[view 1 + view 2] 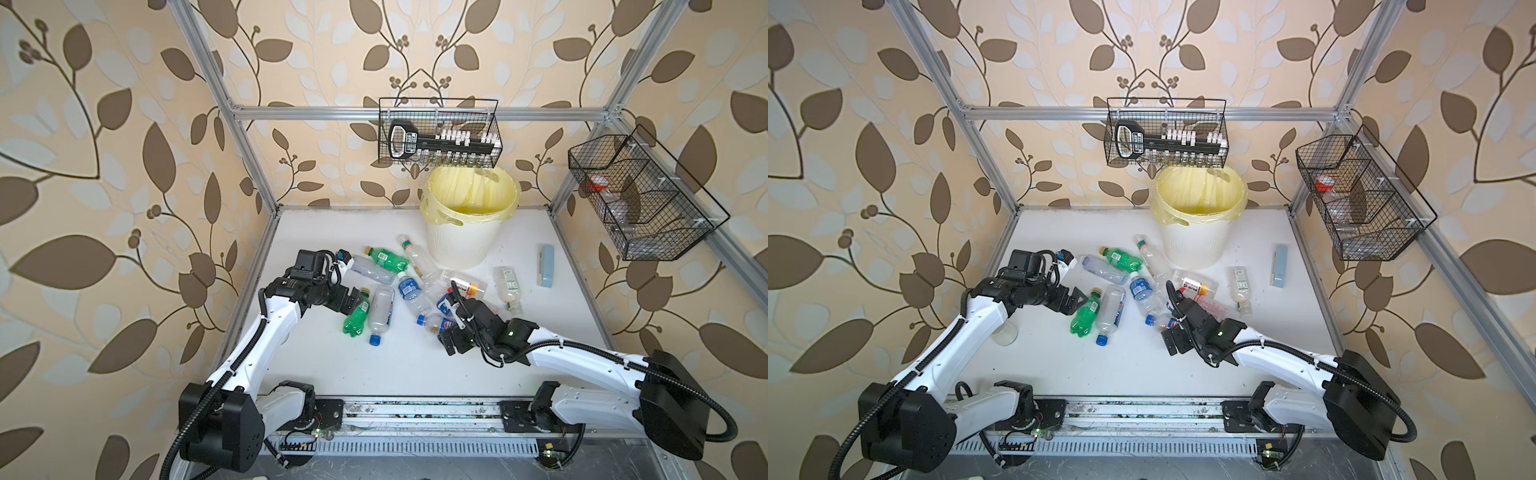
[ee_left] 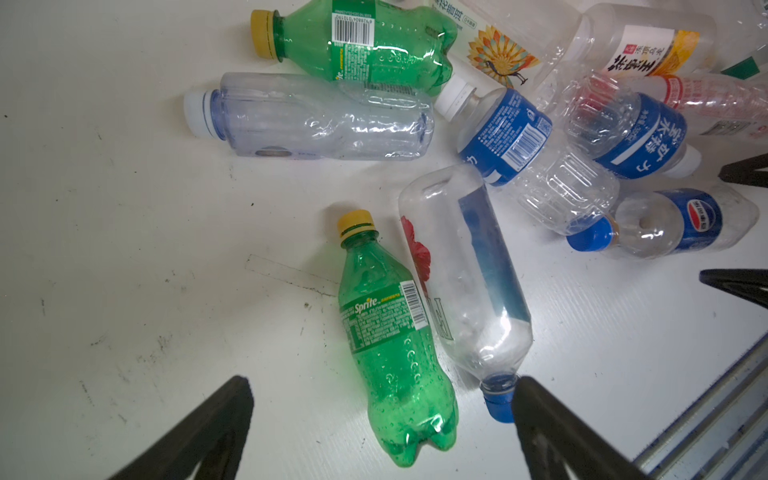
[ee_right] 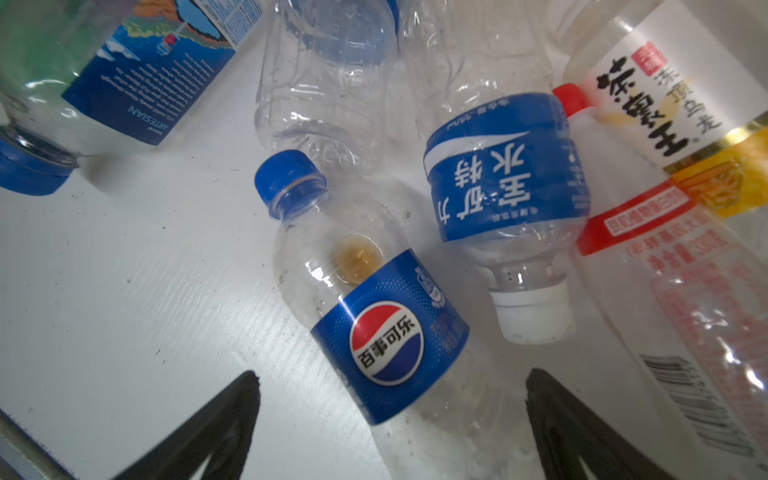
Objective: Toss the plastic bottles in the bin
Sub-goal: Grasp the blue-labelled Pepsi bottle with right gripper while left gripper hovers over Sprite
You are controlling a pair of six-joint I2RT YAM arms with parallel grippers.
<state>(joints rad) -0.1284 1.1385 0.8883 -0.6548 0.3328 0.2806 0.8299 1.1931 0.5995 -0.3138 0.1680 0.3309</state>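
Plastic bottles (image 1: 381, 309) all lie strewn on the counter (image 1: 374, 365) before the seemingly empty bin (image 1: 457, 245), with left fingers (image 2: 199, 436) spread above a green bottle (image 2: 386, 353) and right fingers (image 3: 582, 436) spread above a Pepsi bottle (image 3: 374, 332).

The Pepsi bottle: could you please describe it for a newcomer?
From the cream bin at the back, come forward to the near edge of the bottle pile. The Pepsi bottle lies there by the open right hand; it alone bears a round red-white-blue logo.

My left gripper (image 2: 380, 380) is black; I see a green bottle (image 2: 390, 353), yellow-capped, a clear bottle (image 3: 386, 345) banded blue, a cream ribbed bin (image 1: 457, 243), yellow-lined.
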